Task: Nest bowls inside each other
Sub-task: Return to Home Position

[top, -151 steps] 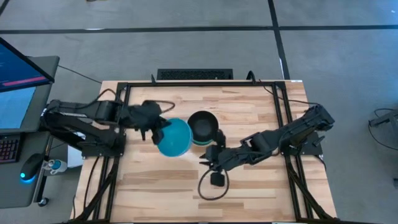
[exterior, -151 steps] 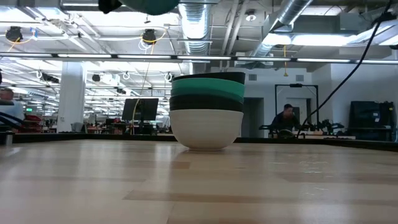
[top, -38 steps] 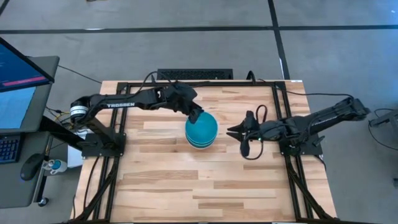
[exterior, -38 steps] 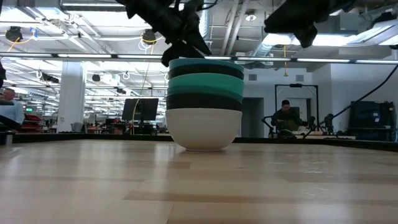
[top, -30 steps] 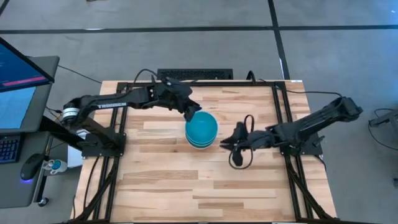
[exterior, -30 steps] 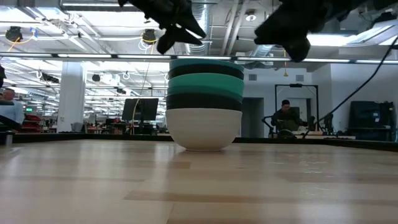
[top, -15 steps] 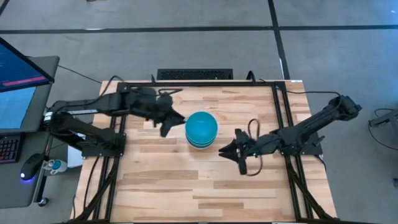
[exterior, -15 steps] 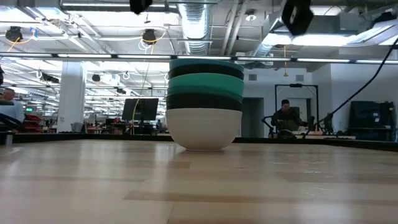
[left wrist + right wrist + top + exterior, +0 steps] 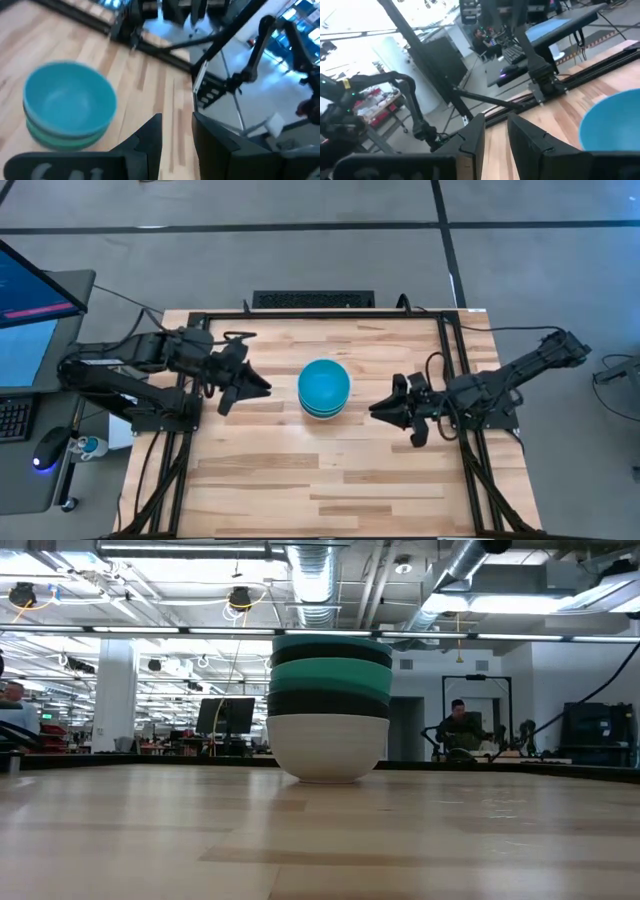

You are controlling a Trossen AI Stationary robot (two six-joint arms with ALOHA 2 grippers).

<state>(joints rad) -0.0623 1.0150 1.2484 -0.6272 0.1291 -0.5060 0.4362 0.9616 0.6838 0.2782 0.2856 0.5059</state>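
Nested bowls [image 9: 324, 388], upright, mid-table

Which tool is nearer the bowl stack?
Right, narrowly. The right tool is just right of the bowl stack; the left tool is slightly farther off, on its left.

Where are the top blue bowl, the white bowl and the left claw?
top blue bowl [image 9: 324, 383]: high view, its inside.
white bowl [image 9: 328, 746]: low view, its side.
left claw [image 9: 176, 119]: left wrist view, between its fingertips.
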